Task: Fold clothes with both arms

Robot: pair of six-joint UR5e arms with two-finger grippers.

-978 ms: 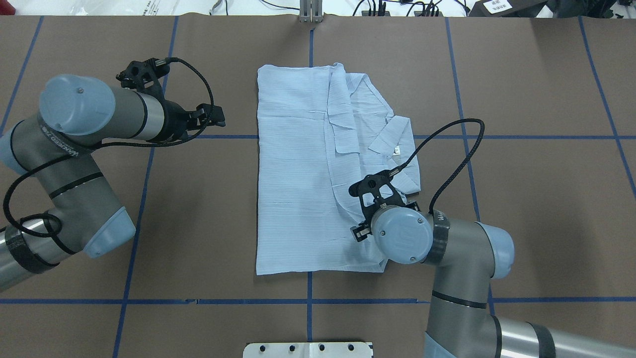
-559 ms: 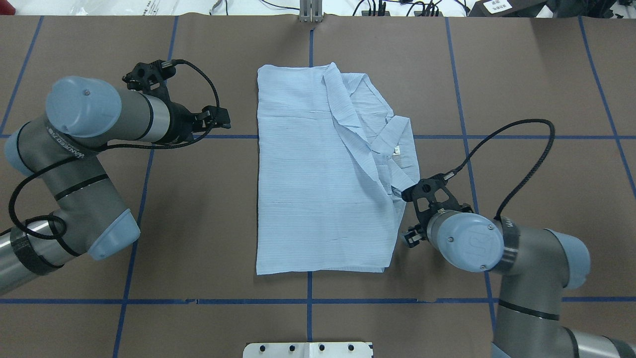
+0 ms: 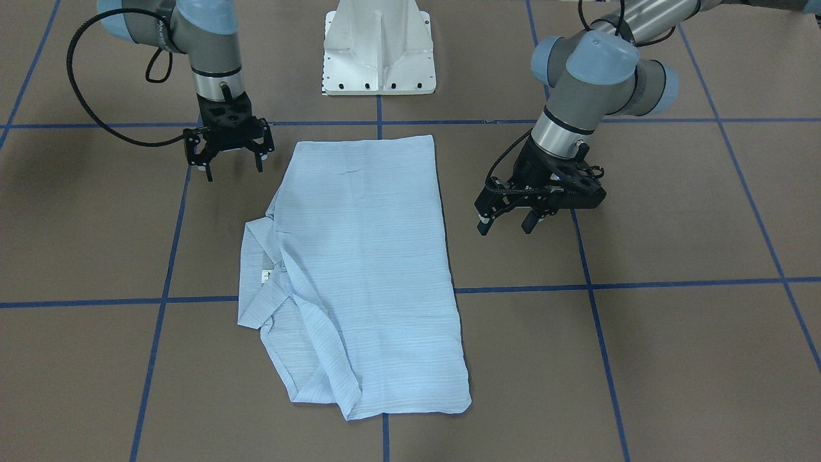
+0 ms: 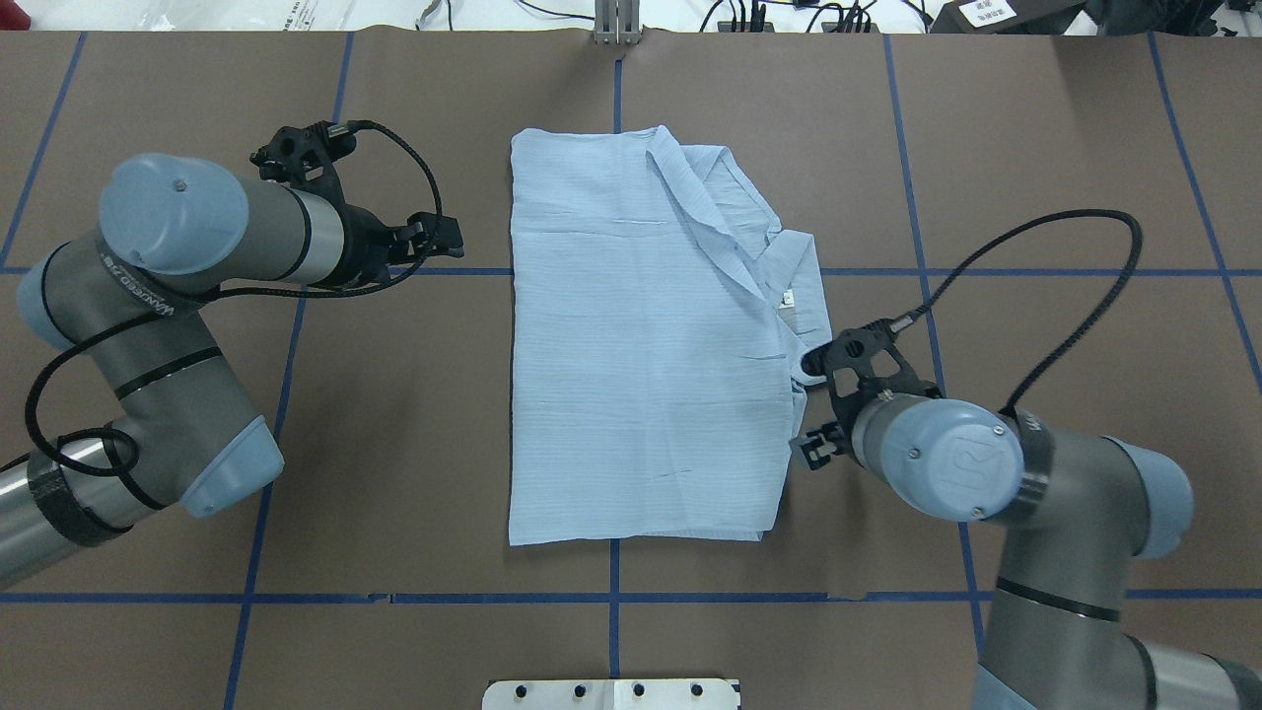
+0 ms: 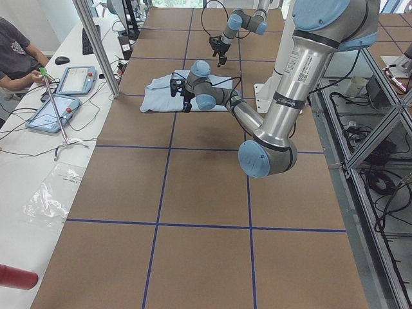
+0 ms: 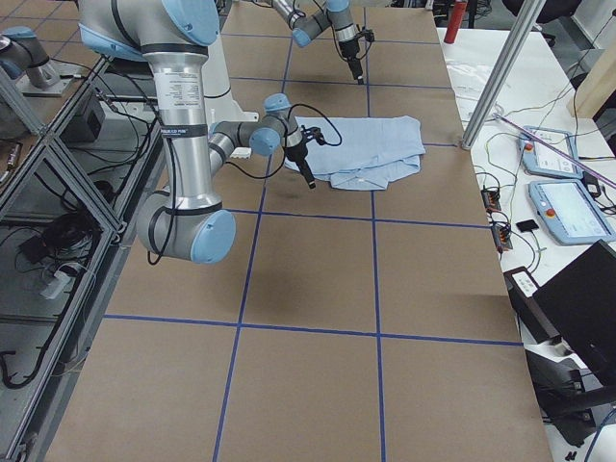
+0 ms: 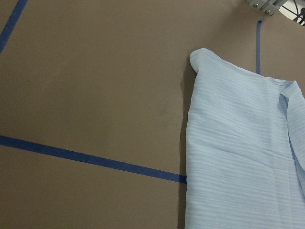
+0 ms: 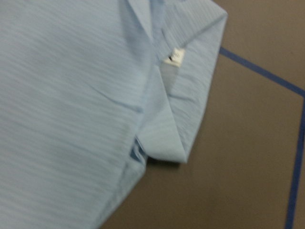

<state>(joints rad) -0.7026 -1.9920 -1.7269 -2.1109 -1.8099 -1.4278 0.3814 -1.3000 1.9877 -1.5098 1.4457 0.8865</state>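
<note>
The light-blue striped shirt [image 4: 641,375] lies folded into a long flat rectangle in the middle of the table, also in the front-facing view [image 3: 372,256]. Its collar with a white label [image 4: 786,296] sticks out on the robot's right side [image 3: 266,276]. My right gripper [image 3: 228,163] is open, just off the shirt's right edge near the hem, holding nothing; in the overhead view the wrist mostly covers it [image 4: 813,446]. My left gripper [image 3: 507,221] is open and empty, hovering left of the shirt [image 4: 439,237]. The wrist views show the shirt's edge [image 7: 238,143] and collar [image 8: 176,56].
Brown table paper with blue tape lines [image 4: 296,394] surrounds the shirt. The white pedestal base [image 3: 378,58] stands at the robot's edge. A metal post [image 4: 616,25] rises at the far edge. A person [image 5: 13,58] sits at a side table with tablets [image 5: 74,80].
The right gripper moved from over the shirt rightward off its edge, drawing a top layer across; that layer now lies flat and free. The left gripper edged slightly toward the shirt.
</note>
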